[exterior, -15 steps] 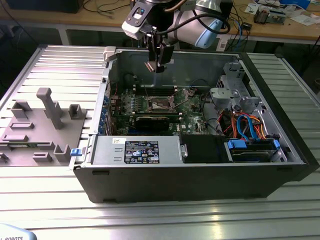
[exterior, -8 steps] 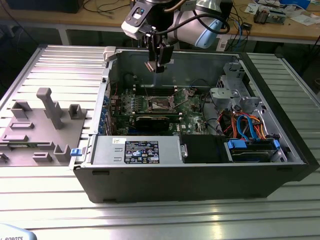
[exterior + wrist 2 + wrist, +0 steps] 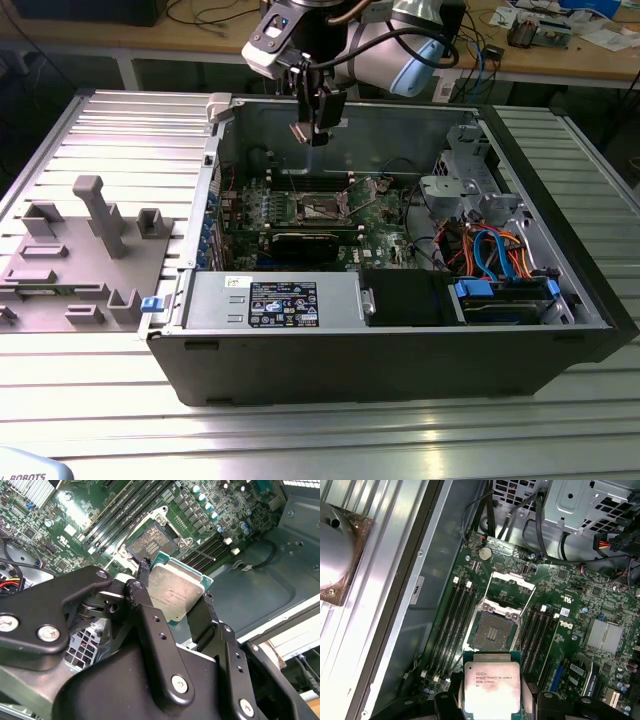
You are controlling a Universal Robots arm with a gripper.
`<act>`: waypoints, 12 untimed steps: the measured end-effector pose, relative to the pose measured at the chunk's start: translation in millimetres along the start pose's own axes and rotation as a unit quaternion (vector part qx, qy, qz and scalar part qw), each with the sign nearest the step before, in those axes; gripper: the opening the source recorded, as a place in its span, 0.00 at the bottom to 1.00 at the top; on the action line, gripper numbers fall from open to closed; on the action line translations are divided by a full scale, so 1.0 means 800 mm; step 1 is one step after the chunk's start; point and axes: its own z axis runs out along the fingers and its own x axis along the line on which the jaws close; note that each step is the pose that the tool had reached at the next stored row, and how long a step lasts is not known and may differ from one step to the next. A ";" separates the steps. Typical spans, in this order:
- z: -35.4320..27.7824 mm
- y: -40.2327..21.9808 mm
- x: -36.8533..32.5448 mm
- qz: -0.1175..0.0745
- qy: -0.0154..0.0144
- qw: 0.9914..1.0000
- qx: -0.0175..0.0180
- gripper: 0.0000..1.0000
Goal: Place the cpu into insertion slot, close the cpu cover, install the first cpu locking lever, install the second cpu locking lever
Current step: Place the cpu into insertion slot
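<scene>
Cpu (image 3: 492, 686) pinched in hand (image 3: 176, 582), above empty insertion slot (image 3: 494, 631); cpu cover (image 3: 512, 580) raised open; seating, closing, locking all outstanding.

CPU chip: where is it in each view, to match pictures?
Exterior view: thin pale silver square cpu in the black fingers, above the open case.
Second wrist view: cpu between the fingers, beside the empty square socket.
First wrist view: cpu between the fingers, beside the socket.
Shared landmark: that socket.
</scene>
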 end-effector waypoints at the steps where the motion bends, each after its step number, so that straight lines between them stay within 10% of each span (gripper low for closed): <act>1: 0.0000 0.0000 0.0000 0.001 0.000 1.000 0.000 0.55; 12: 0.0003 0.0000 0.0000 0.010 0.000 1.000 0.000 0.55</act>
